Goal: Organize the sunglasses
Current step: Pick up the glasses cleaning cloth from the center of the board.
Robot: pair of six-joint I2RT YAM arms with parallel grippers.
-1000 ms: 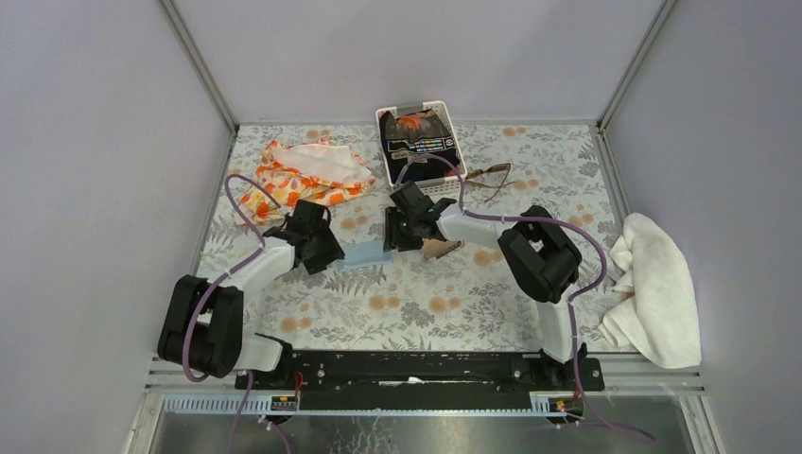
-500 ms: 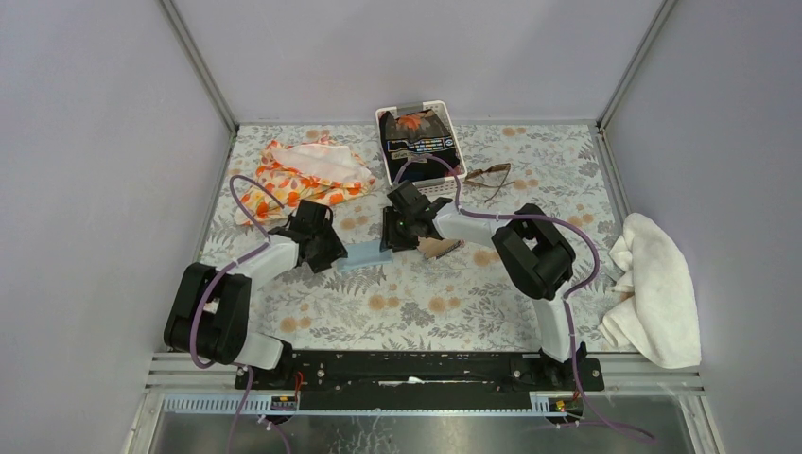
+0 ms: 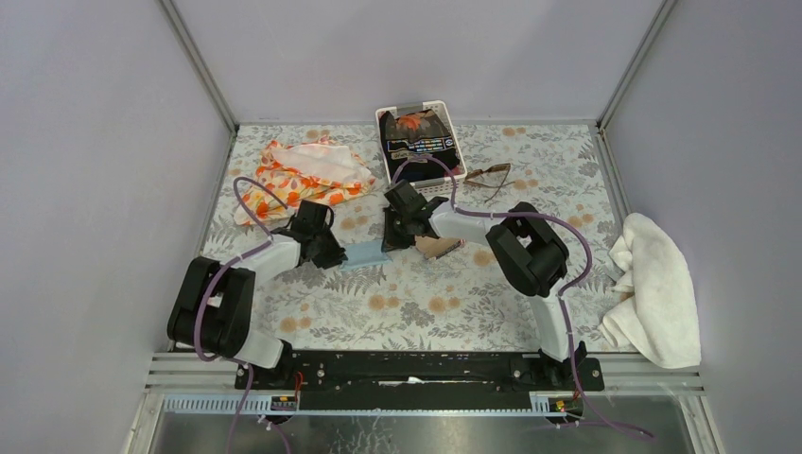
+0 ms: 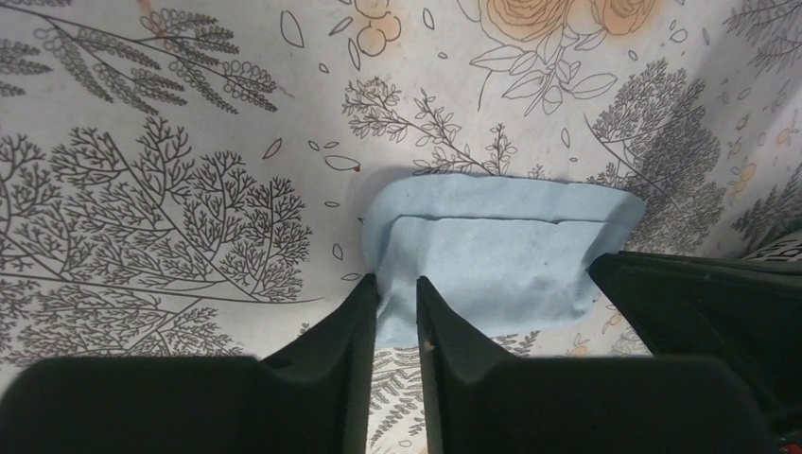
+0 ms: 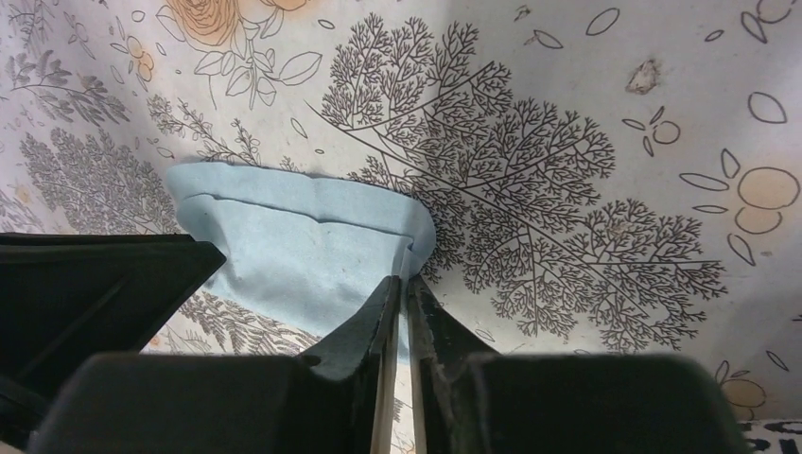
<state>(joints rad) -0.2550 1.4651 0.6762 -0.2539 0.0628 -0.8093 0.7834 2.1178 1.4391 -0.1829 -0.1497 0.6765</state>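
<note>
The sunglasses (image 3: 492, 176) lie on the flowery counter (image 3: 426, 303), just to the right of the white basket (image 3: 433, 187) and well apart from both arms. The right jaws are almost closed and pinch one corner of the blue cloth (image 4: 492, 251). The left jaws stand a little bit open around the cloth's other edge, and I cannot tell if they grip it.

The flower-printed counter (image 3: 426, 303) carries a light blue cloth (image 3: 364, 255) between the left tool (image 3: 339, 255) and the right tool (image 3: 388, 241). A tan case (image 3: 437, 248) lies just beside the right tool, with sunglasses (image 3: 490, 177) and a white basket (image 3: 430, 187) beyond it. Orange-flowered fabric (image 3: 303, 175) lies beyond the left tool, and a white towel (image 3: 657, 288) far right.
</note>
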